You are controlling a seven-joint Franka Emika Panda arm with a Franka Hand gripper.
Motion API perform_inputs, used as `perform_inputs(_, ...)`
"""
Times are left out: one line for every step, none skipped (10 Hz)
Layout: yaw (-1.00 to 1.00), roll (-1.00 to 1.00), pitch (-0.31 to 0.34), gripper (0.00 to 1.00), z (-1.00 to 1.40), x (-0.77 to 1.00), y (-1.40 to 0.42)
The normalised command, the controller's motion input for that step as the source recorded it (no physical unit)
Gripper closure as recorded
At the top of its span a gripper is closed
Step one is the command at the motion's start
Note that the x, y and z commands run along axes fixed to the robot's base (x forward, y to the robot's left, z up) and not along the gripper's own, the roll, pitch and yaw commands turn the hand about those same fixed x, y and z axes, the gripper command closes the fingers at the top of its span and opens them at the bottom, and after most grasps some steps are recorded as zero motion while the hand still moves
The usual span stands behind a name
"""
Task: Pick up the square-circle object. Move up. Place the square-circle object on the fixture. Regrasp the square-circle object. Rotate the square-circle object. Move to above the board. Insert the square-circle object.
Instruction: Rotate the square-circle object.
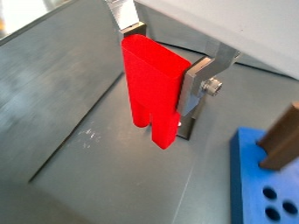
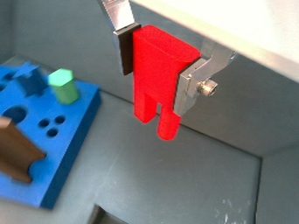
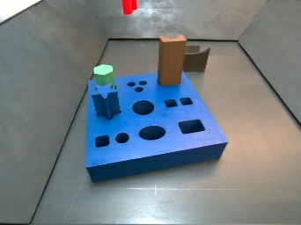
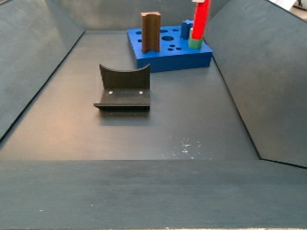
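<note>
The square-circle object (image 1: 149, 92), a bright red elongated block with a split lower end, hangs upright in the air. My gripper (image 1: 163, 63) is shut on its upper part, one silver finger (image 2: 194, 80) on each side, as both wrist views show. In a side view only the red block's tip (image 3: 129, 5) shows at the upper edge; in a side view the block (image 4: 203, 20) hangs high, near the blue board (image 4: 180, 56). The dark L-shaped fixture (image 4: 122, 88) stands bare on the floor, apart from the board (image 3: 153, 127). The gripper body is out of both side views.
A tall brown block (image 3: 172, 60) and a green-topped hexagonal peg (image 3: 104, 77) stand in the board's holes. Other round, square and oval holes are bare. Grey sloped walls enclose the floor. The fixture (image 3: 195, 60) sits behind the brown block.
</note>
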Motion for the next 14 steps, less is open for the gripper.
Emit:
perform_inputs(-1.00,-0.07,0.037,1.00,0.02,-0.02,0.02)
perform_inputs(-1.00,-0.09,0.044,1.00,0.02,-0.02,0.02)
perform_inputs(-1.00,-0.10,0.049,1.00,0.02,-0.02,0.02)
perform_inputs(-1.00,-0.13,0.062,1.00,0.02,-0.02,0.02)
perform_inputs(-1.00,-0.04,0.022,1.00,0.00,0.00,0.00)
perform_inputs(-1.00,-0.05,0.023,1.00,0.00,0.00,0.00)
perform_inputs(-1.00,-0.05,0.025,1.00,0.00,0.00,0.00)
perform_inputs(-1.00,-0.06,0.027,1.00,0.00,0.00,0.01)
perform_inputs(-1.00,-0.06,0.030,1.00,0.00,0.00,0.01)
perform_inputs(-1.00,-0.07,0.034,1.00,0.00,0.00,0.01)
perform_inputs(-1.00,-0.08,0.037,1.00,0.00,0.00,0.01)
perform_inputs(-1.00,-0.09,0.044,1.00,0.00,0.00,0.01)
perform_inputs(-1.00,-0.10,0.050,1.00,0.00,0.00,0.01)
perform_inputs(-1.00,-0.13,0.063,1.00,0.00,0.00,0.01)
